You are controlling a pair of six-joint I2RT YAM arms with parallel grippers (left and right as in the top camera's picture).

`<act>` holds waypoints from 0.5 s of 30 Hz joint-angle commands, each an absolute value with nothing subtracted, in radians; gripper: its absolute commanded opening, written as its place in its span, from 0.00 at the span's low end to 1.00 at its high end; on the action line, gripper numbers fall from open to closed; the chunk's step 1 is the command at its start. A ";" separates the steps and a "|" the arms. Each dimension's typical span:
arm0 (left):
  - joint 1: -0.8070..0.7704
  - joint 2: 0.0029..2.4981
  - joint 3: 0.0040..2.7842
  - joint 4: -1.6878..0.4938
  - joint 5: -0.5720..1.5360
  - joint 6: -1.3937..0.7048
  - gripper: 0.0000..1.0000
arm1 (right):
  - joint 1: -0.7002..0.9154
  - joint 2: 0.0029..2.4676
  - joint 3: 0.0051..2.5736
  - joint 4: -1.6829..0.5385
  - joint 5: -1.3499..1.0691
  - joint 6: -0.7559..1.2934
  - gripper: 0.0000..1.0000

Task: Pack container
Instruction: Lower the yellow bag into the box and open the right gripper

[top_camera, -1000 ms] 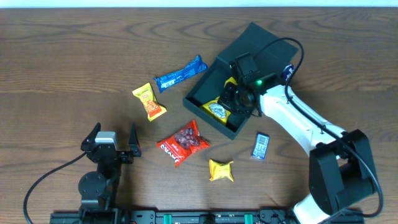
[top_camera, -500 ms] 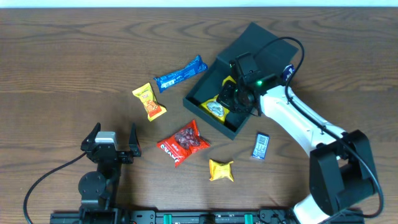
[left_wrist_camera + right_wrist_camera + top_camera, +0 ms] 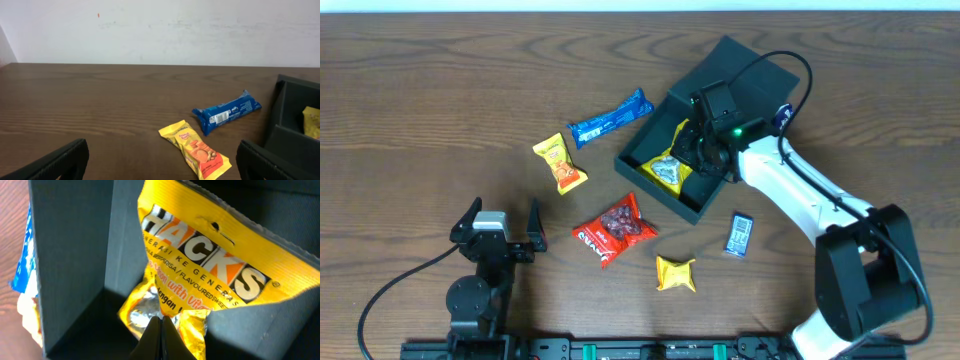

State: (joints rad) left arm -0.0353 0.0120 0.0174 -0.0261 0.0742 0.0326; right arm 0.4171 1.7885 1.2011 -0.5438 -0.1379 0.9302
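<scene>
The right gripper hung inside the container, which stood right of the table's centre. Its fingers were pressed together just above the yellow packet lying in the box; I could not tell whether foil was pinched between them. The left gripper sat spread wide at the near edge, well apart. I judged the next pick the right arm's: the small blue packet lay just beside it, outside the near wall.

Grip: my claw pressed tip to tip at 6 o'clock, nipping the yellow Hacks packet.
Side: container wall at 9 o'clock, blue wrapper beyond it.
</scene>
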 commanded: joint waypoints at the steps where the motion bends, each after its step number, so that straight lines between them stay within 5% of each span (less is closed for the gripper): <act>1: -0.033 0.010 0.004 -0.070 0.086 0.030 0.95 | 0.415 1.821 1.198 -0.543 -0.108 0.909 0.02; 15: -0.033 0.010 0.004 -0.070 0.086 0.030 0.95 | 0.422 1.917 1.196 -0.515 -0.072 0.862 0.02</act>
